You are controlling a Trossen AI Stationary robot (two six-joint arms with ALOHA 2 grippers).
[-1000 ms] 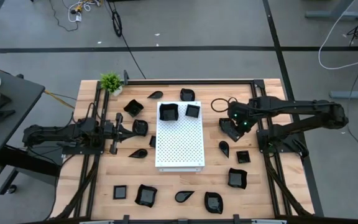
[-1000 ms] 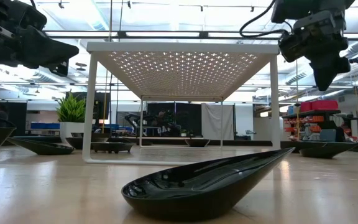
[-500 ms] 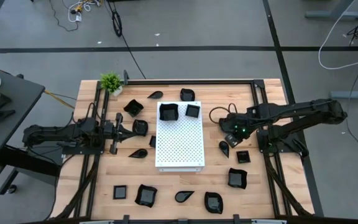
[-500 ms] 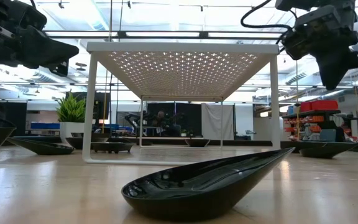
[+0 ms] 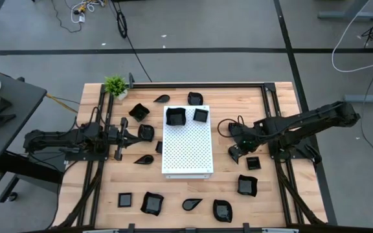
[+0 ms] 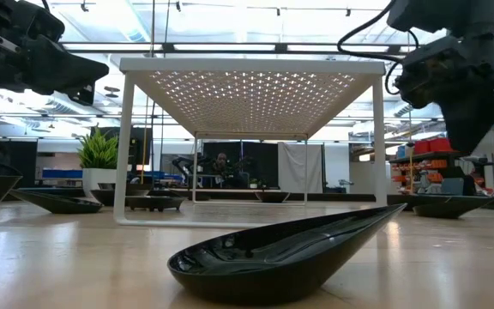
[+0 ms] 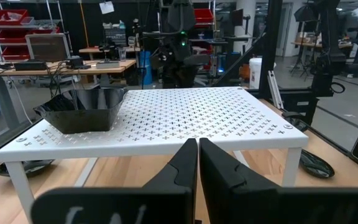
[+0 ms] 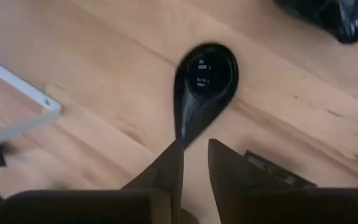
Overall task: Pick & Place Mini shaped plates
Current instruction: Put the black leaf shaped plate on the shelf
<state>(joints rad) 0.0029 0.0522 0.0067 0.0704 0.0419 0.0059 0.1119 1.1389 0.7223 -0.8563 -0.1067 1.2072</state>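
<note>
Several small glossy black plates lie scattered on the wooden table. A teardrop plate [image 8: 205, 84] rests flat on the wood, right of the white perforated board [image 5: 186, 152]. My right gripper [image 8: 195, 155] hovers over it pointing down, narrowly open with nothing between its fingers, just above the plate's pointed end [image 8: 180, 138]. In the high view this gripper [image 5: 236, 150] covers most of the plate. Two plates [image 5: 175, 116] [image 5: 201, 115] sit on the board's far end. My left gripper [image 7: 197, 149] waits shut and level, left of the board.
A square plate [image 5: 253, 163] and a wavy one [image 5: 247, 186] lie just near of my right gripper. More plates line the near edge [image 5: 191, 204] and the left side [image 5: 146, 133]. A small potted plant [image 5: 116, 85] stands at the far left corner.
My right gripper has moved toward the table's near edge and down, rolling about its own axis, and now stands over the teardrop plate. Its finger gap has not changed. No plate has moved.
</note>
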